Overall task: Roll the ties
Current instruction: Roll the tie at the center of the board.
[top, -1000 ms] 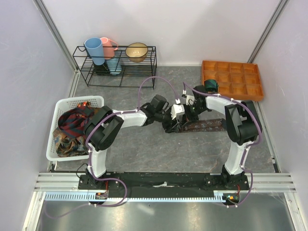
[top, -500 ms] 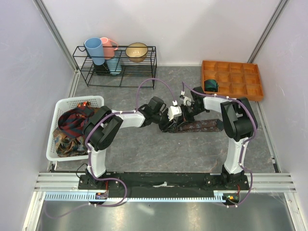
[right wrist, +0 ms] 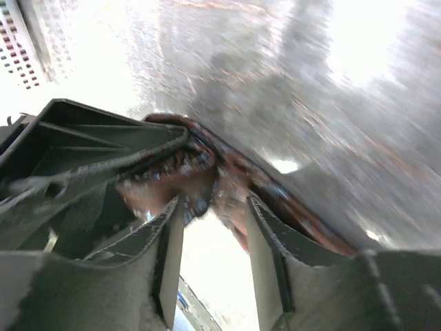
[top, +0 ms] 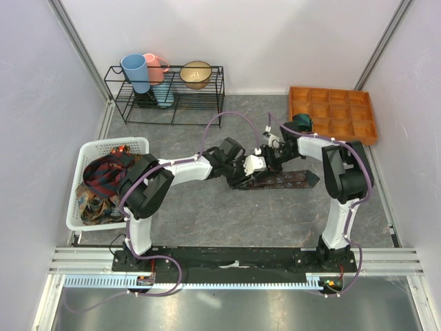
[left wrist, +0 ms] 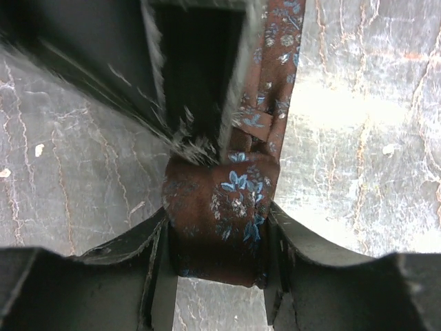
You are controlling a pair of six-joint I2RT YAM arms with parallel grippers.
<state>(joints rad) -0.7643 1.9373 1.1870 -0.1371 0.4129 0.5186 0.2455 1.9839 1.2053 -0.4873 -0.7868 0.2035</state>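
The maroon-brown tie [top: 289, 180] lies flat on the table [top: 207, 221], right of centre in the overhead view. Its free length runs off to the right. Its left end is gathered into a short roll where the two arms meet.

Left gripper [left wrist: 217, 238]: clamped on that roll. In the left wrist view a finger presses each side of the wound cloth, and the unrolled strip leads away toward the top of the frame. Judgement: this grip is there to stop the turns springing loose while the other arm repositions.

Right gripper [right wrist: 210, 227]: fingers parted, with bright background showing through the gap. The cloth sits just past the fingertips, and nothing is visibly pinched. It stands close against the left gripper, whose black body fills the left of the right wrist view. Judgement: it is placed there to take a new hold or to guide the strip for the next turn.

Progress, as a judgement: only a small part of this tie is wound, and most of its length lies unrolled.

Other items:
- A teal roll [top: 301, 124] sits in a near-left compartment of the orange tray [top: 365, 134] at the upper right, which looks like the place for finished rolls.
- The remaining ties [top: 103, 178] are heaped in the white basket [top: 93, 146] at the left, well apart from the work.

Risk: the cloth is soft, so the roll may slacken or skew if the clamp eases before the right gripper holds it.
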